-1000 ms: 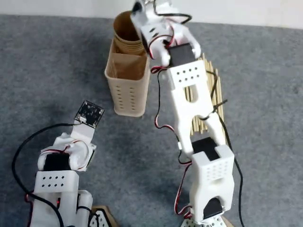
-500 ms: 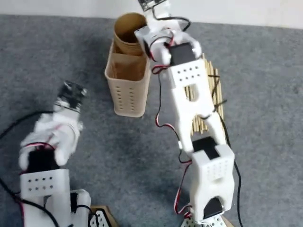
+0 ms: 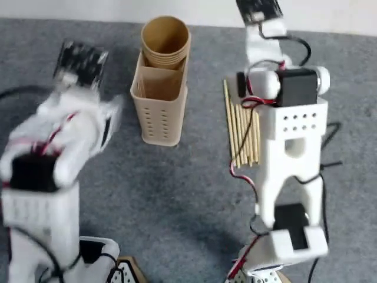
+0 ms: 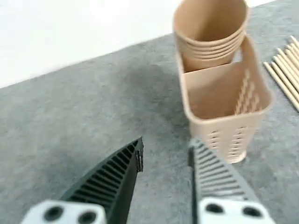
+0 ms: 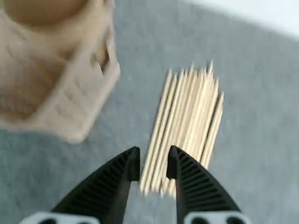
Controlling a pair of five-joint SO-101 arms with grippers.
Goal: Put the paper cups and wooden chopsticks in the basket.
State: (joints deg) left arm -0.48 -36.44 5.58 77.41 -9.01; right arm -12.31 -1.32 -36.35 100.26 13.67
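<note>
Inside the basket [image 3: 158, 112], in its far compartment, stands a stack of paper cups [image 3: 166, 36]. Just beside the basket, the wooden chopsticks [image 3: 241, 132] lie bundled on the grey mat [image 3: 177, 194]. The right gripper [image 5: 153, 163] hangs over their ends, jaws slightly parted. The left gripper [image 4: 166, 154], jaws spread, faces the basket.

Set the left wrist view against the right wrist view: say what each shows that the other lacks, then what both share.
Left wrist: the open left gripper and a look down into the basket, whose near compartment is empty. Right wrist: the open right gripper with the whole bundle of wooden chopsticks just beyond its tips. Both: the basket, the paper cups stacked in it, some chopsticks, and the grey carpet.
</note>
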